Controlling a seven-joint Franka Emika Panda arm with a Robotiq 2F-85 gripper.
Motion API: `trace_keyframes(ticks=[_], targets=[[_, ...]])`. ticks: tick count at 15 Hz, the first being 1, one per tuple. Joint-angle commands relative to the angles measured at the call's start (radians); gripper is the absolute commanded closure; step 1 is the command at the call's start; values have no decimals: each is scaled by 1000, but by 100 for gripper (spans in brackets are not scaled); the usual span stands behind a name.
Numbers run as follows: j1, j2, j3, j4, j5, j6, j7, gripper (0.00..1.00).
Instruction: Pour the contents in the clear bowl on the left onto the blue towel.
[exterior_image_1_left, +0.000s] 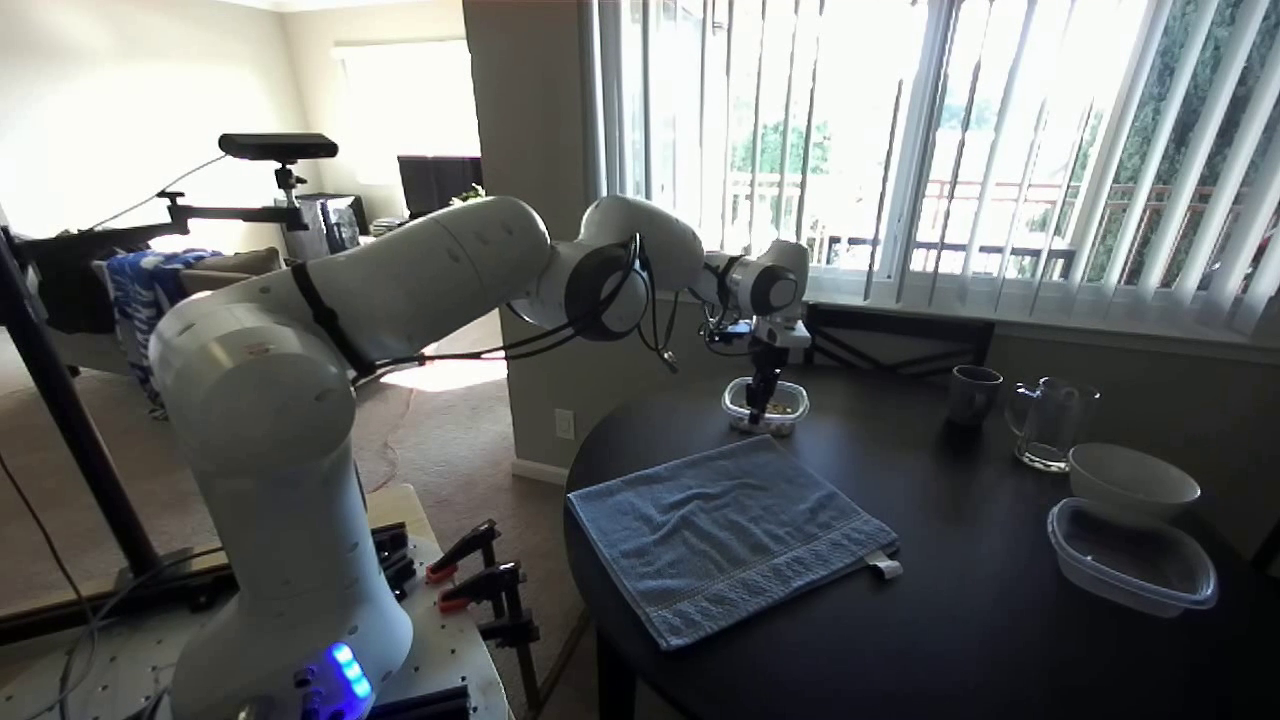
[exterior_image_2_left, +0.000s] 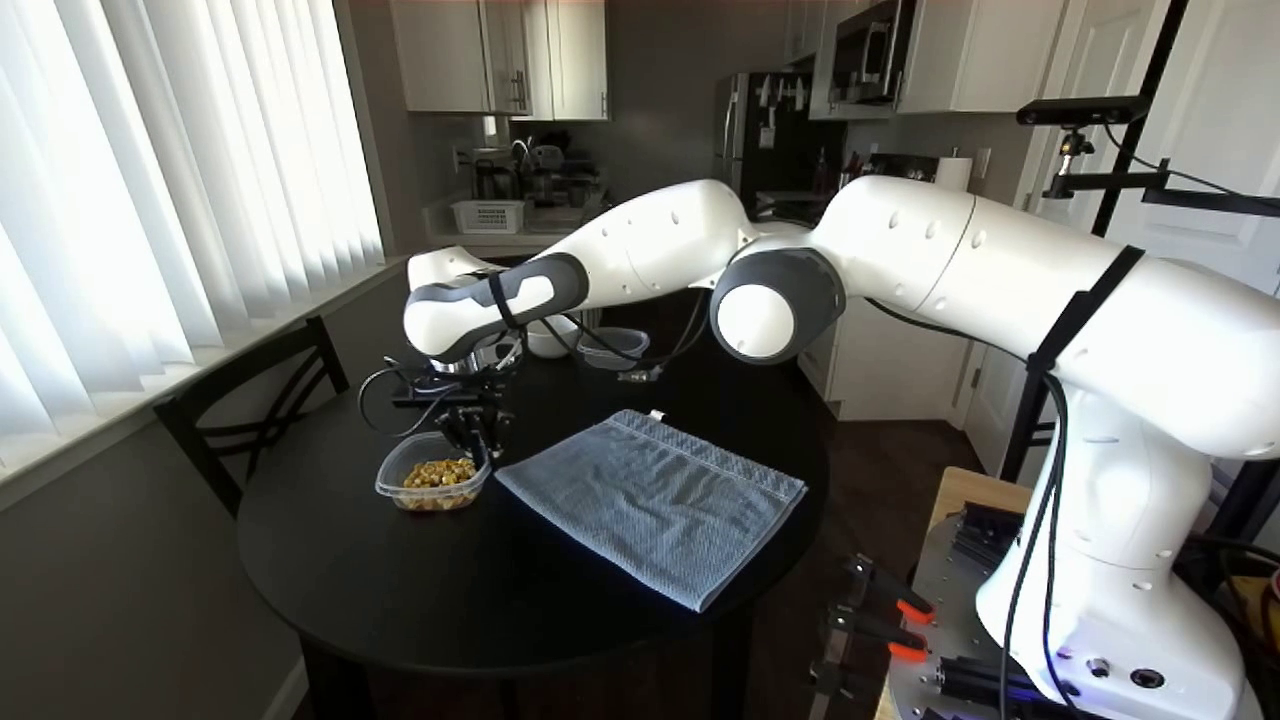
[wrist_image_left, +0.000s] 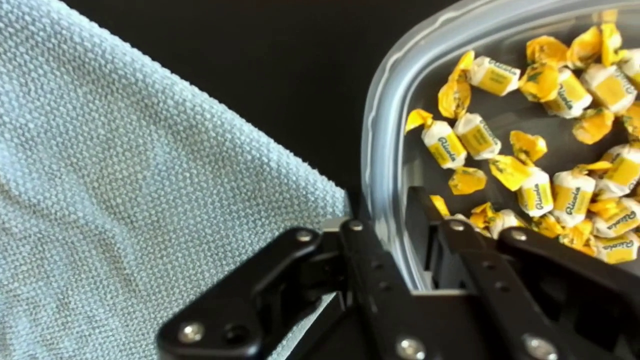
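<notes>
The clear bowl is a see-through plastic tub with rounded corners and a pale rim (wrist_image_left: 385, 120). It stands level on the dark table, also in both exterior views (exterior_image_1_left: 737, 413) (exterior_image_2_left: 396, 467). Its contents are several yellow-and-white wrapped candies (wrist_image_left: 570, 195) (exterior_image_2_left: 438, 474). The blue towel (exterior_image_1_left: 715, 530) (exterior_image_2_left: 660, 500) (wrist_image_left: 125, 165) lies flat beside the bowl, slightly wrinkled. My gripper (wrist_image_left: 387, 210) (exterior_image_1_left: 760, 412) (exterior_image_2_left: 487, 458) points down at the bowl's towel-side rim. One finger is outside and one inside, closed to about the rim's width. The lower fingertips are partly hidden.
A dark mug (exterior_image_1_left: 972, 396), a glass mug (exterior_image_1_left: 1048, 425), a whitish bowl (exterior_image_1_left: 1130, 478) and another clear container (exterior_image_1_left: 1130, 590) stand farther along the round table (exterior_image_2_left: 500, 620). A chair (exterior_image_2_left: 270, 410) is between table and window. A towel corner lies close to the bowl.
</notes>
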Motion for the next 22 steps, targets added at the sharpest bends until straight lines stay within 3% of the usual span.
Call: trace_keyframes(ticks=[1, 6, 11, 17, 22], targets=[[-10, 26, 11, 59, 10, -32, -11, 99], [4, -19, -1, 81, 1, -15, 10, 97], [44, -100, -69, 124, -58, -88, 36, 99], [102, -153, -187, 140, -181, -400, 51, 98], [156, -159, -247, 140, -265, -671, 13, 98]])
